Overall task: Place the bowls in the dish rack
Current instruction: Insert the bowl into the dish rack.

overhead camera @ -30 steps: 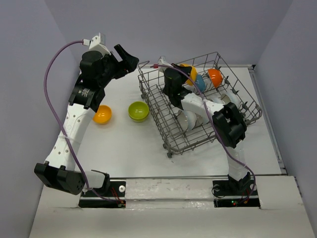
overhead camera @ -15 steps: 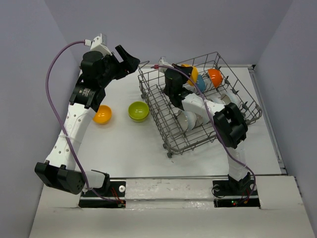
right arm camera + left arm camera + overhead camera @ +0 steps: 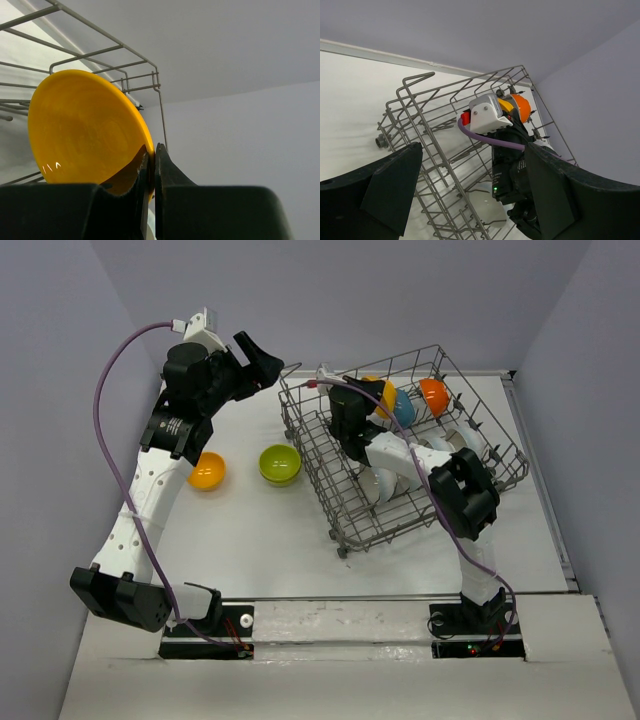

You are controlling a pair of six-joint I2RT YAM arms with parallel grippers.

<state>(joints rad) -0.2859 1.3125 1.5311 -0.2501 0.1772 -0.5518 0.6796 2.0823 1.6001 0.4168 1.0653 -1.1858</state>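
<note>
Dish rack (image 3: 315,475): grey wire basket with upright tines, standing askew on the right half of the white table (image 3: 250,530). Yellow bowl (image 3: 85,130): smooth, glossy, on edge at the rack's far side, its rim pinched between the closed fingers of the right gripper (image 3: 152,157). Less of it shows from above than a second ago, the wrist having shifted slightly over it. Blue bowl (image 3: 404,408) and orange bowl (image 3: 433,396): on edge just beside it, unmoved. White bowl (image 3: 375,483): low in the rack, partly hidden under the right arm; how many white ones lie there cannot be told. Green bowl (image 3: 280,464) and a second orange bowl (image 3: 207,472): upright on the table left of the rack, where they were. Left gripper (image 3: 272,365): black, spread wide, empty, raised near the rack's far-left corner, unchanged.
</note>
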